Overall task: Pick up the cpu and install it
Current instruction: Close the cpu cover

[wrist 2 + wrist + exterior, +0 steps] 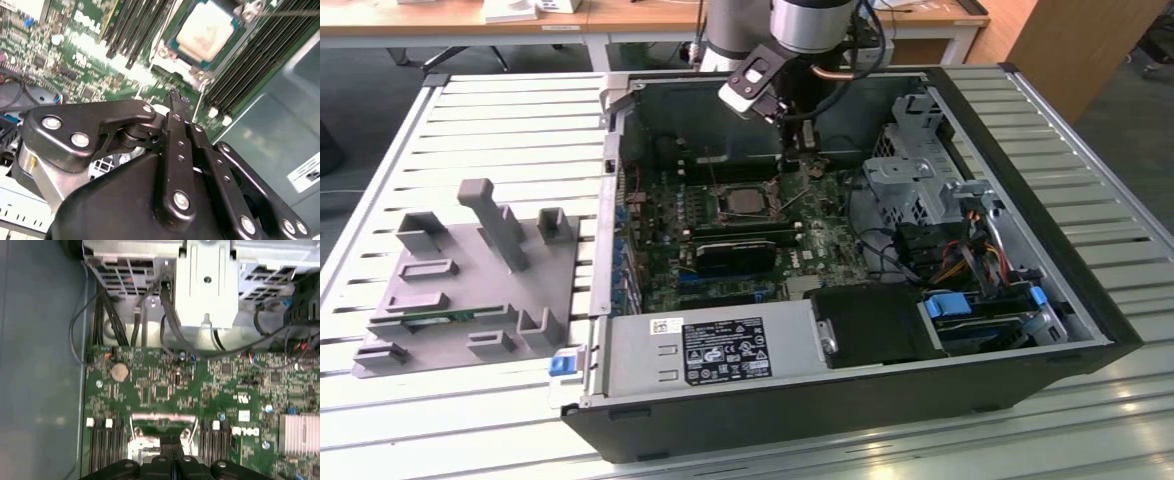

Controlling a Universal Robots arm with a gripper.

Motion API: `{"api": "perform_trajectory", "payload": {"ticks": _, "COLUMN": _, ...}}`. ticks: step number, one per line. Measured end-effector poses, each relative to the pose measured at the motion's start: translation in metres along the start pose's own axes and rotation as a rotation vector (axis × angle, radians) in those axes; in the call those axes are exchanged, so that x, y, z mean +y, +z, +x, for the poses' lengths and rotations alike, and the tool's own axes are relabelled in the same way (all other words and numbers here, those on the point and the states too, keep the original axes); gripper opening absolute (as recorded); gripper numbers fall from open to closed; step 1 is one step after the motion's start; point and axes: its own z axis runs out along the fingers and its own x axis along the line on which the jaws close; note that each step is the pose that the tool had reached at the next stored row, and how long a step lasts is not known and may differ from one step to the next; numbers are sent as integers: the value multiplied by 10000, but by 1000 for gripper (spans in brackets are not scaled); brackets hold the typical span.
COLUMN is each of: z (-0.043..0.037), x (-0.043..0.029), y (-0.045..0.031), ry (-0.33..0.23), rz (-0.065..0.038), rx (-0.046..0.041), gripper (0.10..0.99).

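Tool (805,158) low inside open computer case (854,400); cpu (747,201) lying in its socket (167,55) on the motherboard (821,235).
In the second wrist view the tool (175,99) is narrow, fingers pressed together, nothing seen between them; it hangs just beside the socket, apart from the cpu (206,31), whose silver top is glare-washed; in the first wrist view the tool (172,450) hides most of the socket (161,421); case sits on slatted table (1067,120).
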Motion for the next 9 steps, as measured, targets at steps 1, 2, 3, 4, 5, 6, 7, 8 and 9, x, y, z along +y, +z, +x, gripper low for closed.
{"api": "perform_trajectory", "payload": {"ticks": 1, "z": 28, "x": 72, "y": 6, "ry": 0, "rz": 2, "rx": -2, "gripper": 106}}
{"api": "perform_trajectory", "payload": {"ticks": 2, "z": 40, "x": 90, "y": 8, "ry": 0, "rz": 4, "rx": -3, "gripper": 106}}
{"api": "perform_trajectory", "payload": {"ticks": 3, "z": 52, "x": 107, "y": 10, "ry": 0, "rz": 6, "rx": -5, "gripper": 106}}
{"api": "perform_trajectory", "payload": {"ticks": 4, "z": 57, "x": 121, "y": 12, "ry": 0, "rz": 8, "rx": -8, "gripper": 106}}
{"api": "perform_trajectory", "payload": {"ticks": 5, "z": 59, "x": 132, "y": 13, "ry": 1, "rz": 9, "rx": -10, "gripper": 106}}
{"api": "perform_trajectory", "payload": {"ticks": 6, "z": 61, "x": 140, "y": 14, "ry": 1, "rz": 9, "rx": -18, "gripper": 106}}
{"api": "perform_trajectory", "payload": {"ticks": 7, "z": 64, "x": 144, "y": 14, "ry": 0, "rz": 10, "rx": -29, "gripper": 106}}
{"api": "perform_trajectory", "payload": {"ticks": 8, "z": 64, "x": 155, "y": 15, "ry": 1, "rz": 10, "rx": -31, "gripper": 106}}
{"api": "perform_trajectory", "payload": {"ticks": 9, "z": 66, "x": 171, "y": 16, "ry": 1, "rz": 11, "rx": -31, "gripper": 106}}
